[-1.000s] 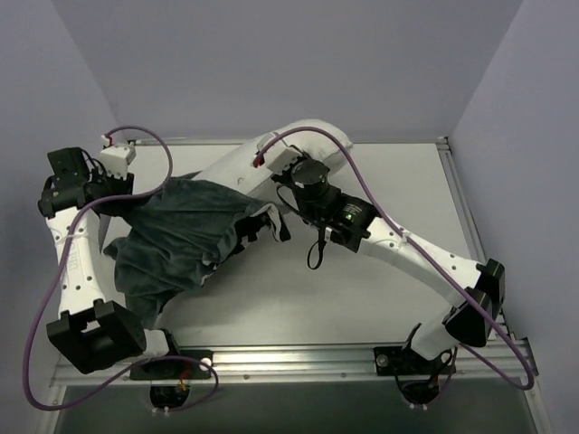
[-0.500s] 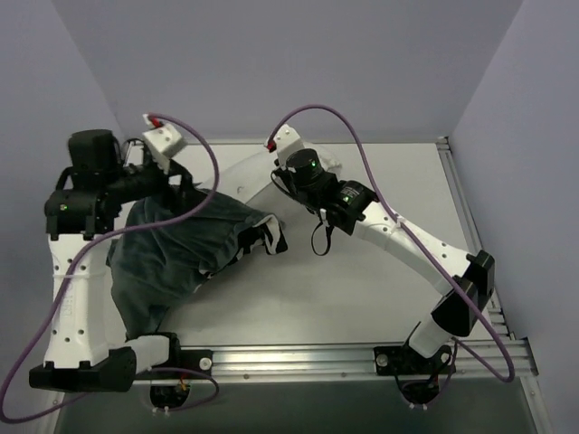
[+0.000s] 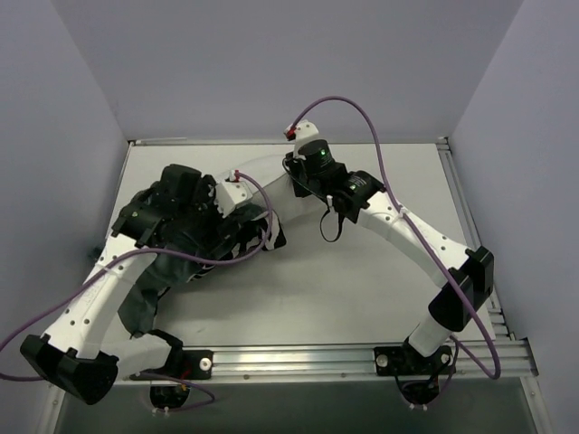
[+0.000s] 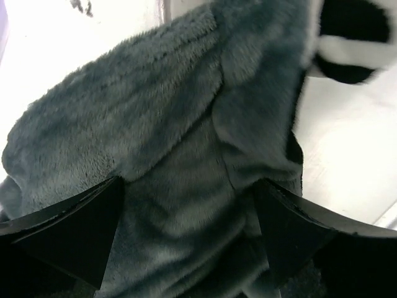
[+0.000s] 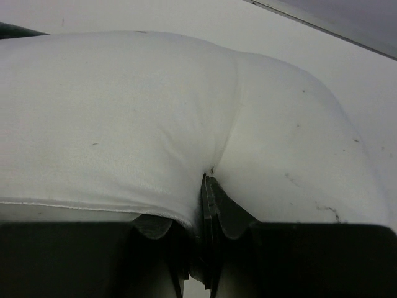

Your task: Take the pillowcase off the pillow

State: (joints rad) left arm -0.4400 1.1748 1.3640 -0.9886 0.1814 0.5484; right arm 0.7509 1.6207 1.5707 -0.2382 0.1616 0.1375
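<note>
Right tool [image 5: 207, 181] clamps a fold of the pillow [image 5: 124, 105] as the left tool [image 4: 186, 186] stands spread over the pillowcase [image 4: 180, 124].

The right tool's fingers are closed tight on a pinch of the white fabric at the pillow's right end, puckering it into a crease. The left tool's fingers are wide apart, with grey plush filling the gap between them and nothing gripped. From above, the pillow lies slanted near the tabletop's [image 3: 389, 271] far edge. The pillowcase, grey face out, is bunched over and beyond the pillow's left end. Its striped hem [image 3: 271, 237] is turned out just on the pillow's near side. To the pillow's right and on its near side the tabletop lies bare; to its left the heaped fabric reaches close to the tabletop's left edge.
</note>
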